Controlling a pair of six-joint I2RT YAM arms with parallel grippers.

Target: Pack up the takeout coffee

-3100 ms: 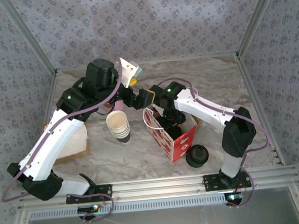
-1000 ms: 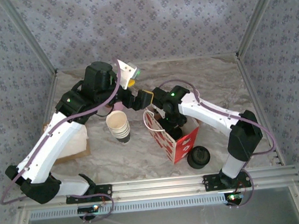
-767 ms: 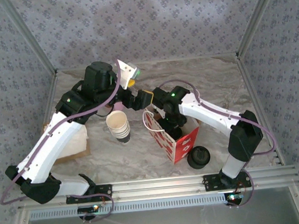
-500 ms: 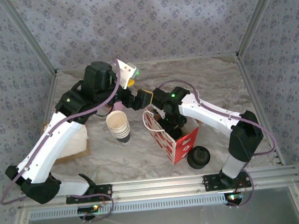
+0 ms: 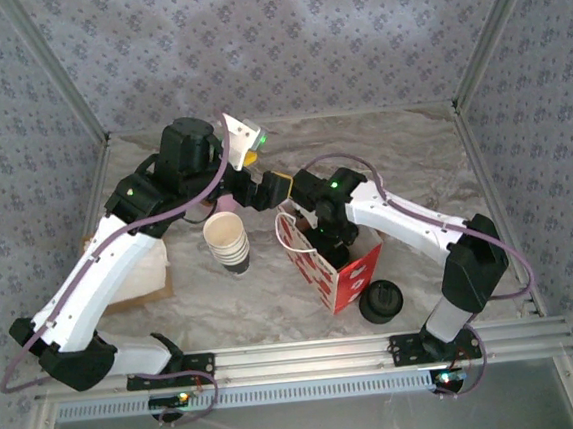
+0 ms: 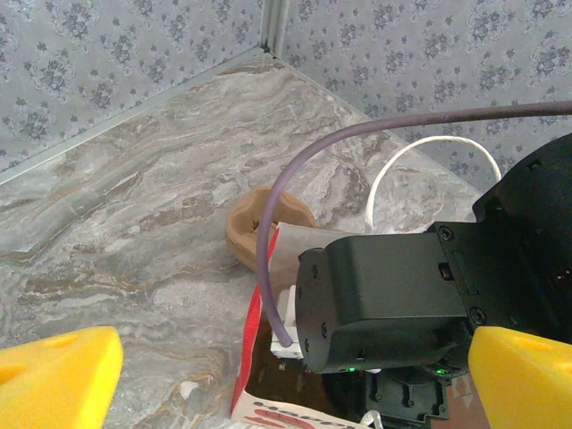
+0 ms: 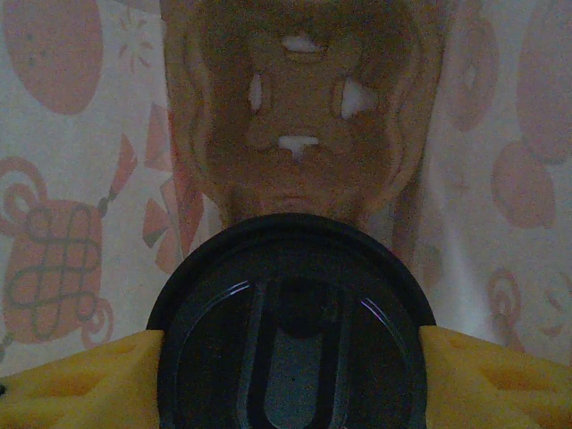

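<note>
The takeout coffee shows its round black lid from above, held between the yellow fingers of my right gripper. It hangs inside the red and white paper bag, above a brown cardboard carrier on the bag's floor. From the top view, my right gripper reaches down into the bag's open mouth and hides the cup. My left gripper hovers wide open just behind and above the bag, holding nothing. Its yellow fingertips frame the right wrist below.
A stack of lidless paper cups stands left of the bag. A squat pile of black lids sits by its front right corner. A brown paper sheet lies at the left. The bag's white handle arches up.
My right wrist has stayed at about the same height in the bag with the cup, its elbow shifting slightly right. The left arm has barely moved.
</note>
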